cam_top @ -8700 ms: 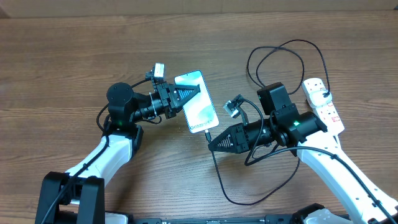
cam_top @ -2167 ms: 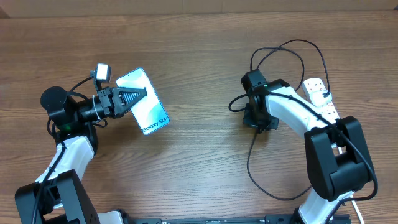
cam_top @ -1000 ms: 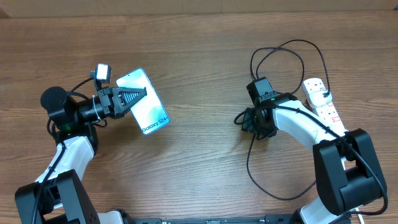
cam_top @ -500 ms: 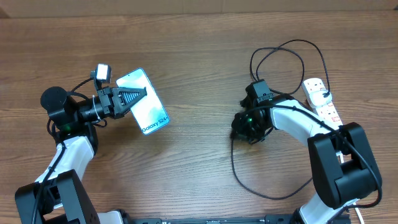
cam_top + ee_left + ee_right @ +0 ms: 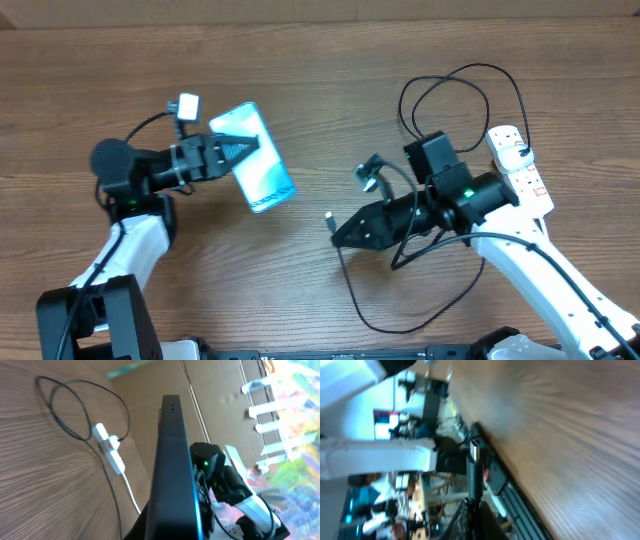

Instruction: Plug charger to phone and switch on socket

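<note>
Closing the gap is where you are risking the most. Your left pincer (image 5: 243, 150) is clamping the phone (image 5: 265, 175) across its thickness and is holding it tilted, apparently off the table (image 5: 300, 60). Your right pincer (image 5: 340, 232) is pinching the charger (image 5: 346, 290) just behind its connector tip (image 5: 329, 216), which is sitting to the right of the phone's lower end, near it but not touching.

If you are coming in off-axis, the tip is likely going to scrape the phone's edge instead of entering the port. The right wrist view is smearing too badly to show how the tip is turned. If you are pushing hard, the phone is liable to slide or twist between the left fingers, since nothing is backing it.

Watch the slack: the cable is looping below and to the right of the phone, close around your right arm, so it could be snagging as you are moving. Far to the right of the phone, the white plug (image 5: 516, 150) is sitting in the socket (image 5: 528, 175), and a tug on the cable could be pulling it loose. I cannot tell whether the socket is switched on.
</note>
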